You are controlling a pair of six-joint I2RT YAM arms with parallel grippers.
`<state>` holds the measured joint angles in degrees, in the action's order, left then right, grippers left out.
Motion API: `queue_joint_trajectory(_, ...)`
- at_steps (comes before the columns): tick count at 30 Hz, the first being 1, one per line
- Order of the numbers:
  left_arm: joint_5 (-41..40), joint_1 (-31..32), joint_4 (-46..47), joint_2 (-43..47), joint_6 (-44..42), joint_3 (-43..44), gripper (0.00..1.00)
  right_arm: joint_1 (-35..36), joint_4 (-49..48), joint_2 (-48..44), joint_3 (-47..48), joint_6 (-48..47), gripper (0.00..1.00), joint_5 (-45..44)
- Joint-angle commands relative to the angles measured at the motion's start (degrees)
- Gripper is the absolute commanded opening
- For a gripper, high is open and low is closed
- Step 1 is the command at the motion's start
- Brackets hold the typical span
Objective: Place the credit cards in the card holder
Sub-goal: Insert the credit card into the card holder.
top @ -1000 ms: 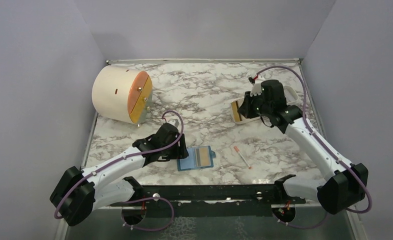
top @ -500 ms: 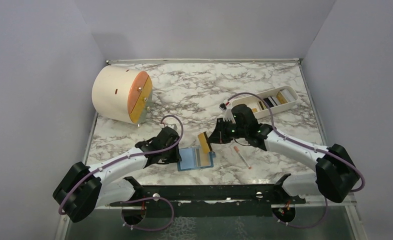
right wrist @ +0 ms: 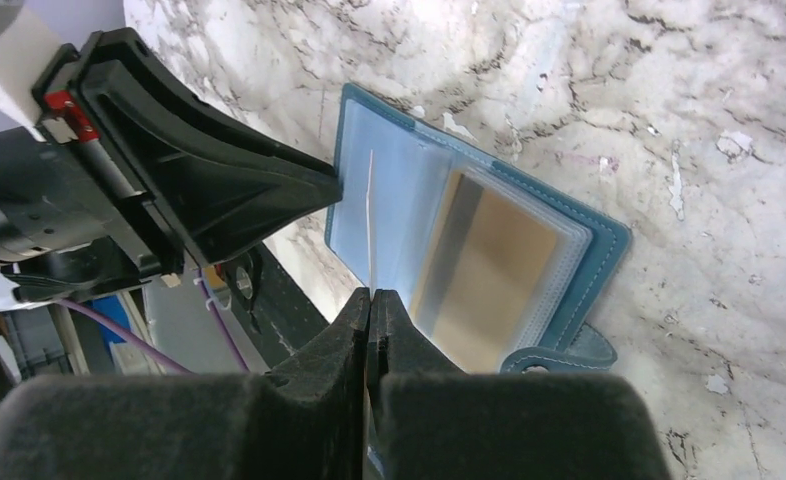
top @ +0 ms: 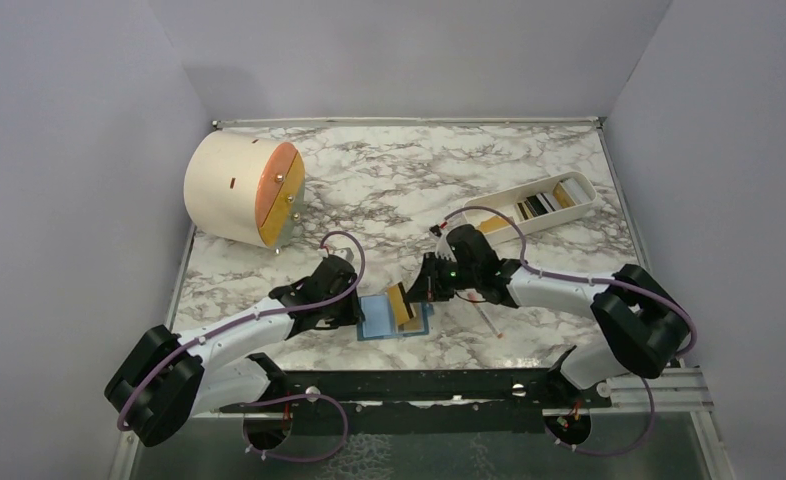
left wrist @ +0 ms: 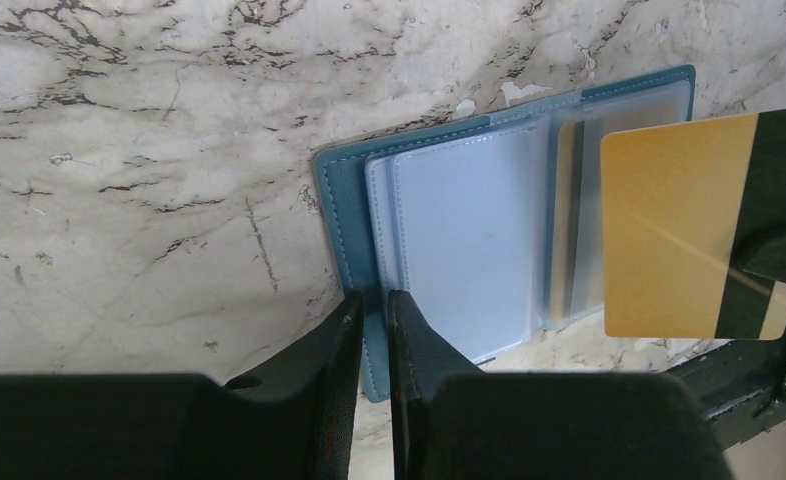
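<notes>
Teal stitched leatherette, clear plastic sleeves inside: the card holder [top: 373, 320] lies open and flat on the marble-pattern table [top: 389, 200], near centre, just ahead of the arm bases.

Left arm: low, stretched forward and to the right. Left gripper [left wrist: 372, 300] is at the holder's near-left edge. Its black fingers are almost together, and the teal cover runs into the narrow gap between them, but the cover is not yet pinched.

One sleeve on the right half already holds a gold-toned card [right wrist: 489, 260].

Right arm: folded low, reaching left across the table, fingertips over the holder's right half. Right gripper [right wrist: 369, 300] is clamped on a gold card [left wrist: 669, 230], which is thin, glossy plastic with a dark stripe. The card is tilted over the sleeves; contact with them cannot be judged.

White-and-red stick [top: 489, 322]: lies just right of the holder, partly under the right forearm.

Far right: white oblong tray [top: 559, 218], with more credit cards [top: 539, 203] standing on edge in it.

Far left: cream drum [top: 229, 190] on its side, orange face, small brass knobs.
</notes>
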<state>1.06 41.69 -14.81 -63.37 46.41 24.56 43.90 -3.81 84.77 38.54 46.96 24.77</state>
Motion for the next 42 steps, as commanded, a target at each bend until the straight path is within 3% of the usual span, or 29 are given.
queue_joint_trajectory(1,0.0,-0.2,-1.1,0.1,-0.1,-1.0,0.18,0.5,-4.4,0.8,-2.8,2.5,0.01,-2.4)
queue_joint_trajectory(28,2.7,-0.2,2.3,0.6,0.9,-4.5,0.17,0.5,-17.9,11.3,-6.6,5.3,0.01,4.1)
queue_joint_trajectory(42,4.0,-0.2,3.5,1.3,2.3,-5.2,0.16,0.5,-24.4,11.3,-9.1,7.7,0.01,1.3)
